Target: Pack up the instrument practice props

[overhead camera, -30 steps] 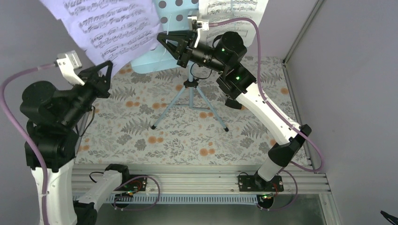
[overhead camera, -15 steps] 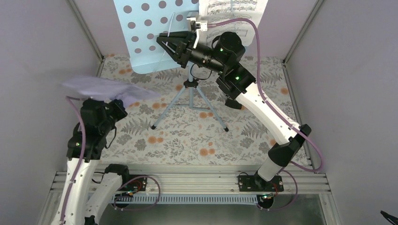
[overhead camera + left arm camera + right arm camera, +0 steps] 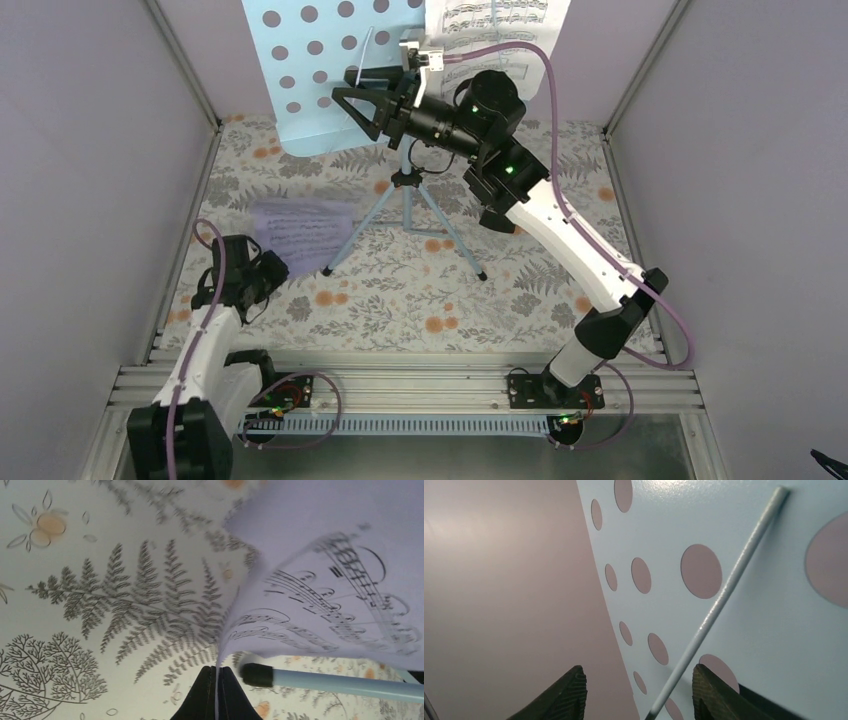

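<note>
The left claw (image 3: 272, 268) sits low on the floral counter (image 3: 400, 300), touching the lavender page (image 3: 305, 230). The right claw (image 3: 345, 88), jaws apart, faces the blue stand (image 3: 300, 90).

Plain grey walls (image 3: 90, 150), fern-patterned tabletop (image 3: 400, 300)

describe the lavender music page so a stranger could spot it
On the floral tabletop, look left of the tripod legs of the light blue music stand. The lavender page sits low there, pinched by the left gripper. The other page is white, up at the stand.
</note>
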